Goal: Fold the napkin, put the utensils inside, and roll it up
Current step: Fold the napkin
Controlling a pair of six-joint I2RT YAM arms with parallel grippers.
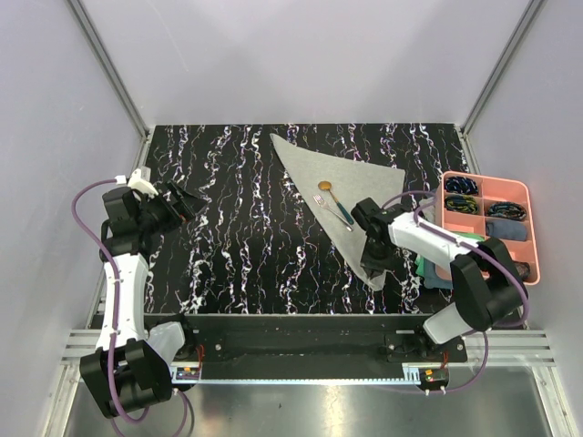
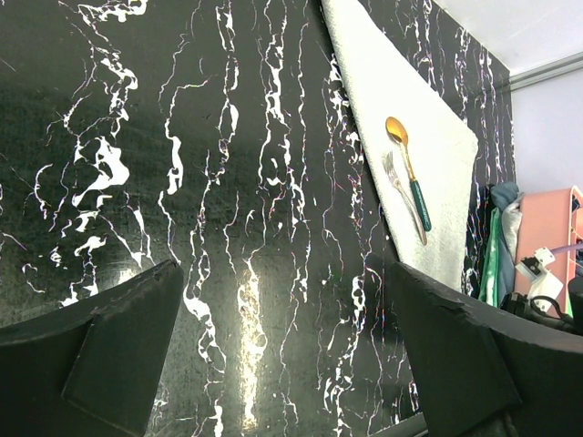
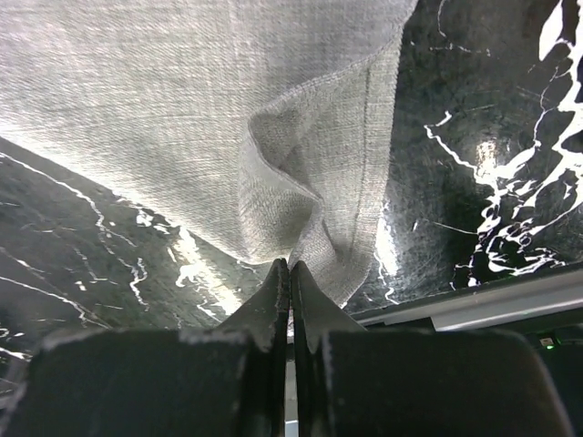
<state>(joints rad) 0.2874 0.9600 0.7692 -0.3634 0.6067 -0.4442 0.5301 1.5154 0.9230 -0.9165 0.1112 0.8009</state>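
Observation:
The napkin (image 1: 351,177), light grey-green, lies as a triangle on the black marbled table, one point toward the near edge. On it rest the utensils, side by side: a gold spoon (image 1: 327,188) with a teal handle and a fork (image 1: 322,202). My right gripper (image 1: 374,267) is shut on the napkin's near corner; in the right wrist view the cloth (image 3: 182,109) bunches into a raised fold right at the gripper (image 3: 290,266). My left gripper (image 1: 187,200) hovers open and holds nothing over the table's left side. Its wrist view (image 2: 287,337) shows the napkin (image 2: 401,82), spoon (image 2: 397,132) and fork (image 2: 401,187) far ahead.
A pink compartment tray (image 1: 536,237) with small dark items stands at the right edge. Dark green and teal folded cloths (image 1: 437,269) lie between it and the right arm. The table's metal front rail (image 3: 510,296) runs just in front of the pinched corner.

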